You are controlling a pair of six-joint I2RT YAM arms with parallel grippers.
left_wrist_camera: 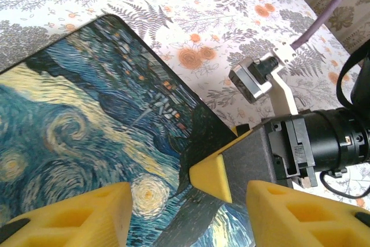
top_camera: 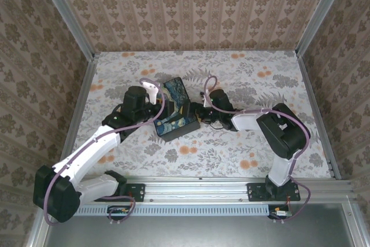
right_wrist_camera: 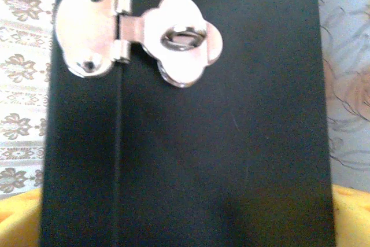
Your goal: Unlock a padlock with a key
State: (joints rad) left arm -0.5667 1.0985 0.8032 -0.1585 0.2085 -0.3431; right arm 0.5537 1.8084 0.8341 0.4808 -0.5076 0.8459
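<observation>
Two yellow fingers [right_wrist_camera: 17,224] of the right gripper [right_wrist_camera: 185,224] stand wide, astride the black edge of a box [right_wrist_camera: 219,143] — whether they press it I cannot tell. On that edge sits a polished silver hasp [right_wrist_camera: 139,30], clover-shaped, its slot fitted over a small staple [right_wrist_camera: 182,36]. The left gripper [left_wrist_camera: 188,224] hangs partly spread and empty over the lid [left_wrist_camera: 75,114], a glossy print of swirling blue-and-yellow night sky; one right fingertip shows at the lid's rim. Where the key lies I cannot tell. The box sits mid-table on a cloth [top_camera: 243,148] of grey ferns and orange flowers — beige damask wallpaper [top_camera: 191,10] closes three sides, and an aluminium rail [top_camera: 231,186] carries the arm bases along the near edge.
</observation>
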